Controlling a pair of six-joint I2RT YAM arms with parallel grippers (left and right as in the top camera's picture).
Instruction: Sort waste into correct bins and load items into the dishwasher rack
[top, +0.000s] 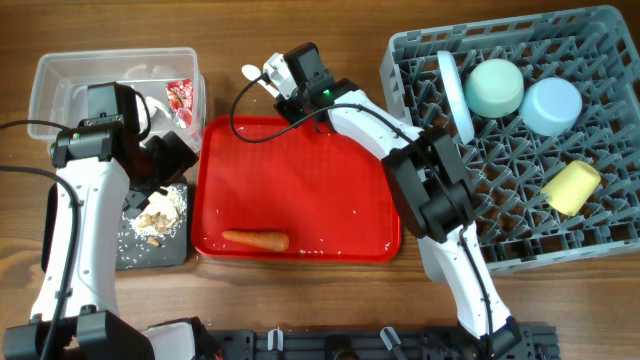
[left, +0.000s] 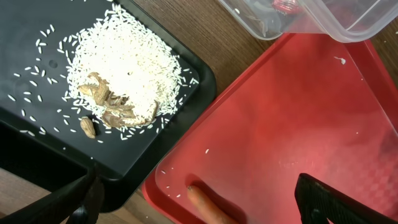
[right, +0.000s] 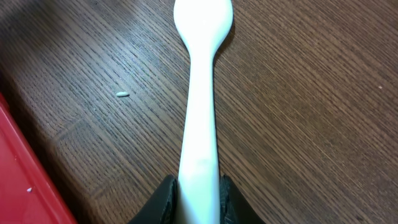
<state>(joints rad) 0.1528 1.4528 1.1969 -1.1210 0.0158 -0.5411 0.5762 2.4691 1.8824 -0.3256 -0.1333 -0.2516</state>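
Note:
My right gripper (right: 198, 200) is shut on the handle of the white plastic spoon (right: 202, 93), which lies on the wood just behind the red tray; its bowl (top: 252, 73) points left. My left gripper (left: 204, 210) hangs open over the seam between the black tray (left: 37, 43) and the red tray, with the orange carrot (left: 208, 205) below its gap. Beige food scraps and rice (left: 121, 78) lie on the black tray. The clear tub (top: 60, 80) holds a red-and-white wrapper (top: 180, 95). The grey rack (top: 600, 235) holds a plate (top: 455, 95), mint bowl (top: 494, 87), blue bowl (top: 551, 105) and yellow cup (top: 571, 187).
The red serving tray (top: 300, 180) lies between the bins and the rack, with the carrot (top: 255, 240) near its front edge and a few rice grains. A single grain (right: 122, 94) lies on the wood left of the spoon.

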